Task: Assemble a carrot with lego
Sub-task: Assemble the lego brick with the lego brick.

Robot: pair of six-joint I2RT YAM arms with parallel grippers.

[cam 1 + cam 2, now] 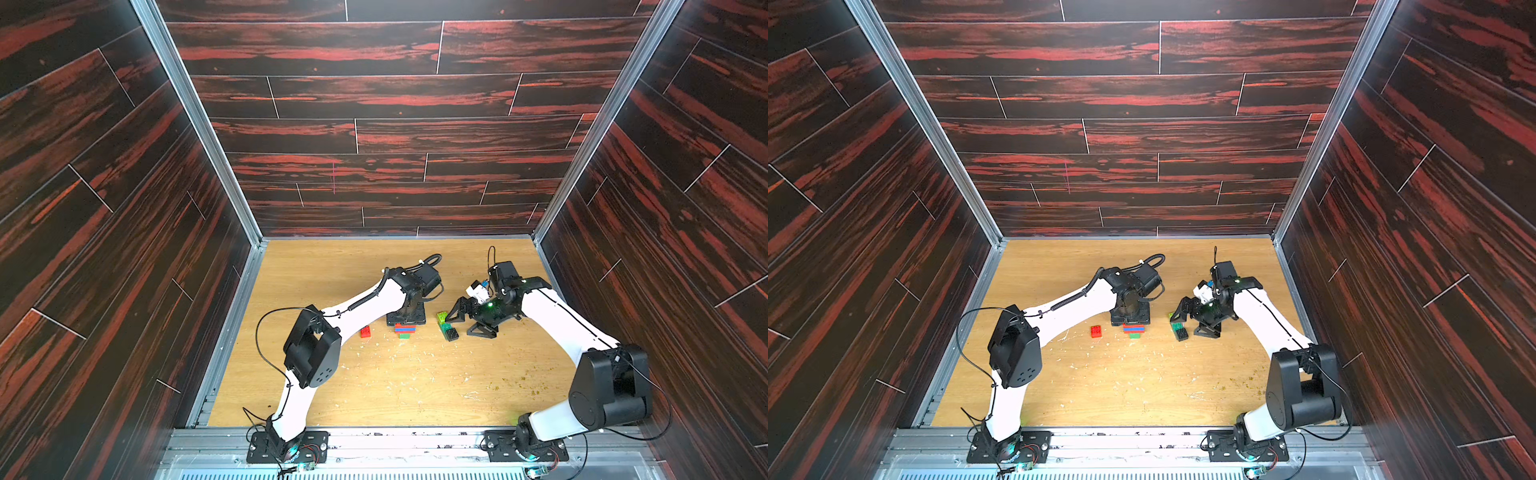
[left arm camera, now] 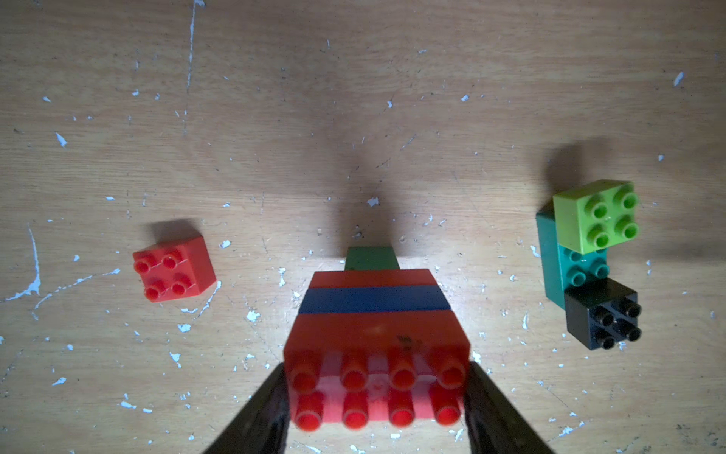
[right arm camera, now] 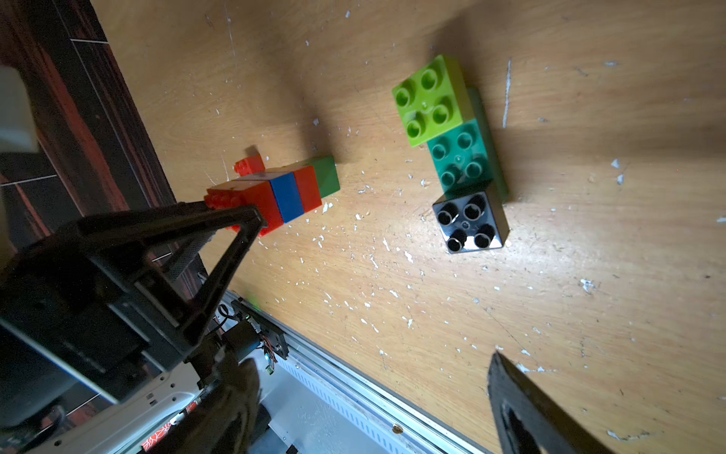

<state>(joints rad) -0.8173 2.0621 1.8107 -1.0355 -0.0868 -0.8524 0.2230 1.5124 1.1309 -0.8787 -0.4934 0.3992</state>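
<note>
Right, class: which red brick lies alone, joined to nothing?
The small square red brick, studs up on the table; the other reds are locked into the stack in the left gripper.

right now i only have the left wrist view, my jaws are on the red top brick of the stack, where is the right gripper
Observer: The right gripper hangs over the table beside the teal bar, apart from it.
Operator: ok is it open, anything in it
Observer: Open. Its jaws stand wide and nothing is between them.
</note>
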